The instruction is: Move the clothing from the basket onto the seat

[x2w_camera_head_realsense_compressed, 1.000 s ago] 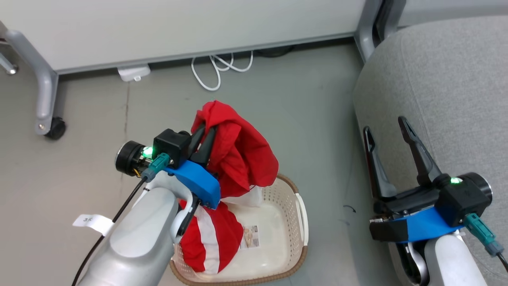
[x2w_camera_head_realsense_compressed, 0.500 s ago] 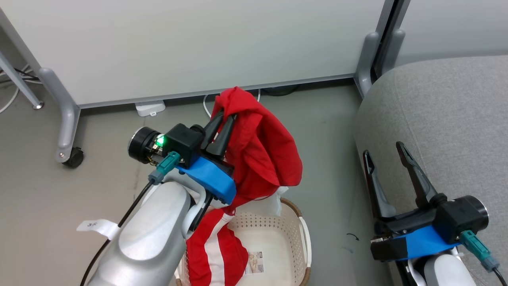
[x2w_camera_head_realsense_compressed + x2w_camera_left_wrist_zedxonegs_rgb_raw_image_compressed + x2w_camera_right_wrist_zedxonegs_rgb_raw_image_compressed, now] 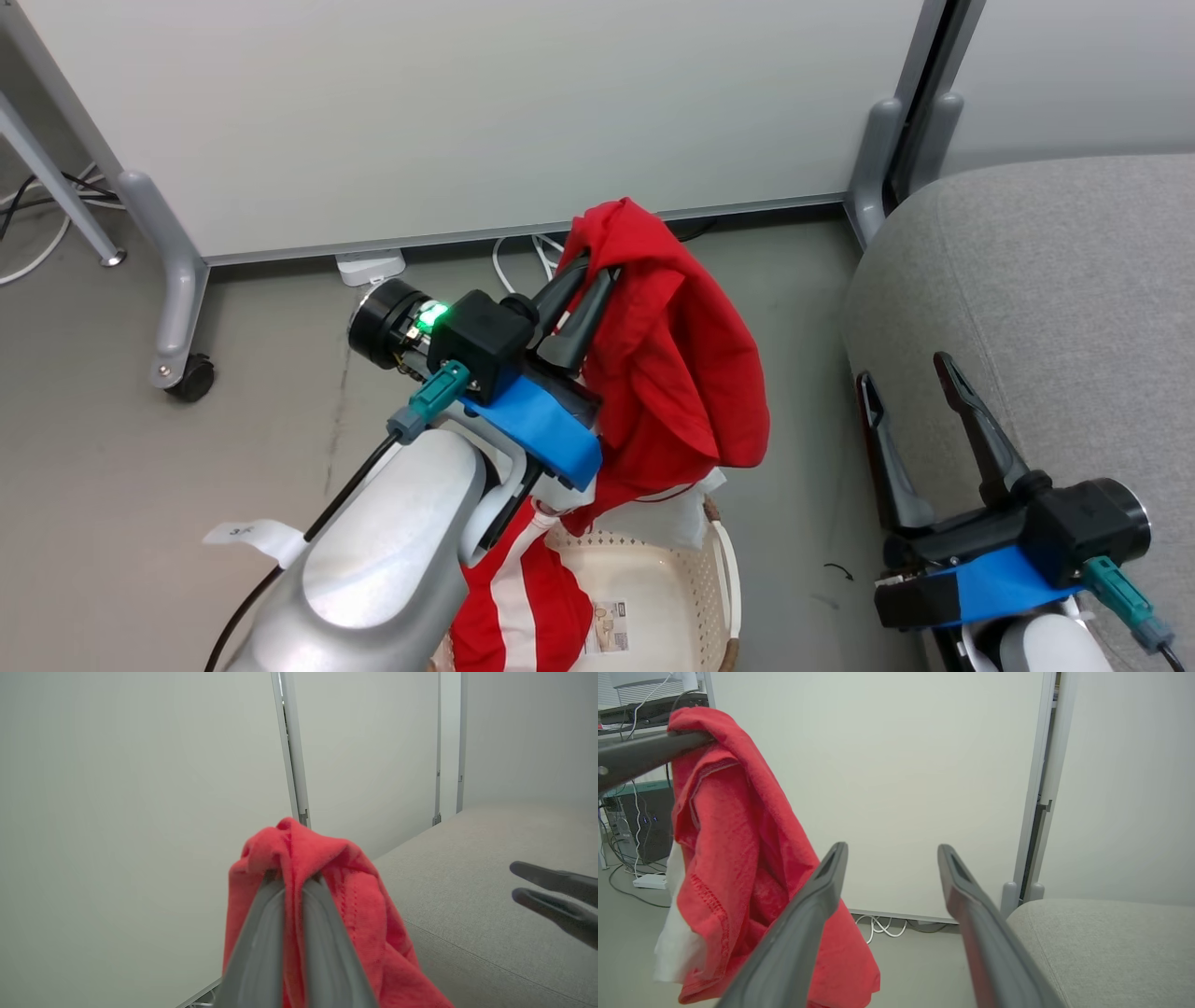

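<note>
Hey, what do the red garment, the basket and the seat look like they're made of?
The red garment: soft matte knit fabric, probably cotton; it drapes in folds, with stitched hems. The basket: smooth cream moulded plastic with perforated walls; its brown rim looks woven. The seat: grey matte woven upholstery, fine-textured.

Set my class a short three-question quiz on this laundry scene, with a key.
1. True or false: the left gripper is shut on the plain red garment.
2. The striped garment hangs down into: A a bucket, B the basket, C a drawer.
3. Fill in: the right gripper stands ___, holding nothing.
Key: 1 true; 2 B; 3 open.
</note>
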